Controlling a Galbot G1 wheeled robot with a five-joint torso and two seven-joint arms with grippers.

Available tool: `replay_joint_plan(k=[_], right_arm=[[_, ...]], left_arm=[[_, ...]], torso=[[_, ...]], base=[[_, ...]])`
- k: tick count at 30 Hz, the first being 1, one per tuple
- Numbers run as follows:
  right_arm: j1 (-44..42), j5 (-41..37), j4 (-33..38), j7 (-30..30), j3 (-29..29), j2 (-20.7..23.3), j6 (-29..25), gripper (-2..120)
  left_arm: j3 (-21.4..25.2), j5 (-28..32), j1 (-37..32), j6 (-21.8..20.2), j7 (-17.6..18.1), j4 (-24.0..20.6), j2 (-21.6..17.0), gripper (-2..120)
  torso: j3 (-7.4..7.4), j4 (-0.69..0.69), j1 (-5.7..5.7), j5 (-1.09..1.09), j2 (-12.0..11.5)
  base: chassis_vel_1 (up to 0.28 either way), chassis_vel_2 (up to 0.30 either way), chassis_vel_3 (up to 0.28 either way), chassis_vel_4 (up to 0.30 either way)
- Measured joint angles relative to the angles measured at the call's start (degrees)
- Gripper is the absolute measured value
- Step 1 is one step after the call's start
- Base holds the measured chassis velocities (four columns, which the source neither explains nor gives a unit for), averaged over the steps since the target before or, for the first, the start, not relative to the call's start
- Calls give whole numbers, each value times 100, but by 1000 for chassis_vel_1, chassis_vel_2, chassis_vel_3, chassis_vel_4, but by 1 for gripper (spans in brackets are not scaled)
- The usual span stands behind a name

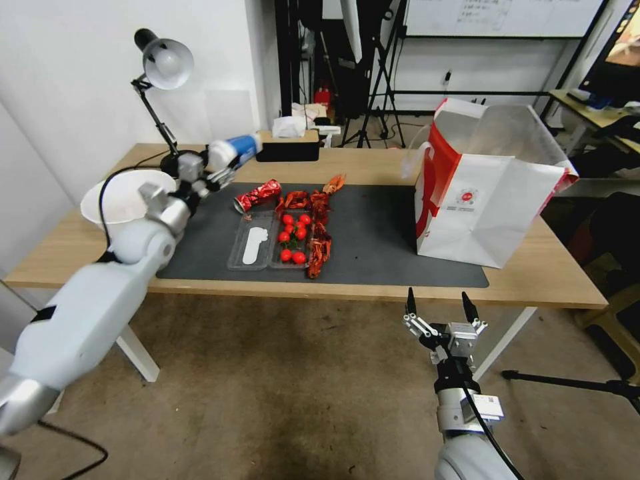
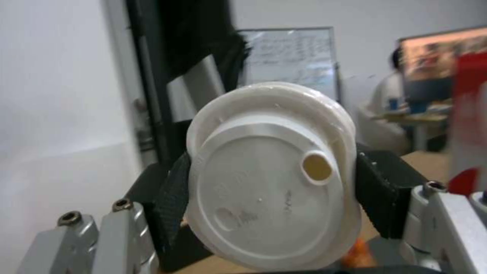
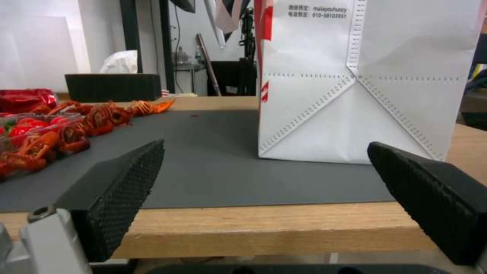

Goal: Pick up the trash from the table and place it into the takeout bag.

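Note:
My left gripper [image 1: 215, 168] is shut on a blue-and-white paper cup [image 1: 237, 149] with a white lid [image 2: 271, 175], held tilted in the air over the back left corner of the dark mat [image 1: 373, 247]. In the left wrist view the black fingers [image 2: 172, 201] press the cup from both sides. A crushed red can [image 1: 259, 195] lies on the mat just right of the cup. The takeout bag [image 1: 480, 193] stands open at the table's right end. My right gripper [image 1: 437, 310] hangs open in front of the table's front edge, facing the takeout bag [image 3: 355, 76].
A clear tray [image 1: 252, 248] holding cherry tomatoes [image 1: 293, 237] sits mid-mat, with red crayfish shells [image 1: 319, 233] beside and behind it. A white bowl [image 1: 123, 197] and a desk lamp [image 1: 163, 63] stand at the table's left end. A black box [image 1: 288, 148] is at the back.

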State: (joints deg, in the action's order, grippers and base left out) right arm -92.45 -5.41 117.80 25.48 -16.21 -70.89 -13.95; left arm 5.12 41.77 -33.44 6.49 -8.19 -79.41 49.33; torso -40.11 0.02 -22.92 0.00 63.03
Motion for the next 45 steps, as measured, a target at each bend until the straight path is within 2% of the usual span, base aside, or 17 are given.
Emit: replay_joint_plan(k=[2, 5, 6, 9, 11, 13, 14, 17, 18, 20, 22, 24, 33, 35, 45], right_arm=[[2, 0, 0, 0, 0, -2, 0, 100], [2, 5, 0, 0, 2, -10, 2, 100], [2, 5, 0, 0, 2, -10, 2, 100], [-10, 8, 0, 0, -6, -13, 5, 100], [-18, 8, 0, 0, -9, -16, 5, 100], [-72, 24, 0, 0, -26, -53, 7, 100], [-72, 24, 0, 0, -26, -53, 7, 100], [-110, 74, 1, 13, -33, -103, 7, 100], [-110, 74, 1, 13, -33, -103, 7, 100], [-133, 139, 6, 34, -34, -151, 7, 100], [-141, 146, 15, 36, -34, -156, 7, 100], [-169, 159, 29, 45, -40, -165, 8, 100], [-184, 178, 12, 56, -40, -183, 8, 100], [-184, 179, 7, 58, -40, -185, 6, 100], [-172, 179, 3, 68, -41, -186, -3, 100]], left_arm=[[-86, 59, 103, -16, -8, -58, -8, 67], [-791, 504, 815, -19, -138, -214, 36, 67], [-791, 504, 815, -19, -138, -214, 36, 67], [-1361, 814, 1347, -21, -186, -318, 192, 67], [-1487, 872, 1486, -28, -191, -337, 255, 67], [-2069, 1132, 2111, -90, -181, -394, 612, 67], [-2069, 1132, 2111, -90, -181, -394, 612, 67], [-2656, 1322, 2786, -165, -123, -360, 1030, 67], [-2656, 1322, 2786, -165, -123, -360, 1030, 67], [-3082, 1485, 3288, -201, -55, -192, 1411, 67], [-3155, 1531, 3371, -204, -46, -161, 1492, 67], [-3530, 1729, 3705, -222, -3, -29, 1879, 67], [-3944, 1819, 3996, -213, 9, 276, 2544, 67], [-4050, 1834, 4065, -201, -9, 481, 2765, 66], [-4351, 1833, 4175, -106, -153, 1178, 3405, 66]], torso=[[0, -2, 0, 1, 0], [0, -3, 1, 2, 0], [0, -3, 1, 2, 0], [0, -3, 1, 1, -1], [0, -2, 1, 2, -1], [0, -3, 0, 1, -1], [0, -3, 0, 1, -1], [0, -3, 1, 2, -1], [0, -3, 1, 2, -1], [0, -2, 0, 3, -1], [0, -2, 0, 3, -1], [0, -1, 1, 2, -1], [0, -2, 1, 1, 0], [0, -2, 0, 2, 0], [0, -3, 0, 2, 0]], base=[[0, 0, 0, 0], [0, 0, 0, 0], [0, 0, 0, 0], [0, 0, 0, 0], [0, 0, 0, 0], [0, 0, 0, 0], [0, 0, 0, 0], [0, 0, 0, 0], [0, 0, 0, 0], [0, 0, 0, 0], [0, 0, 0, 0], [0, 0, 0, 0], [0, 0, 0, 0], [0, 0, 0, 0], [0, 0, 0, 0]])
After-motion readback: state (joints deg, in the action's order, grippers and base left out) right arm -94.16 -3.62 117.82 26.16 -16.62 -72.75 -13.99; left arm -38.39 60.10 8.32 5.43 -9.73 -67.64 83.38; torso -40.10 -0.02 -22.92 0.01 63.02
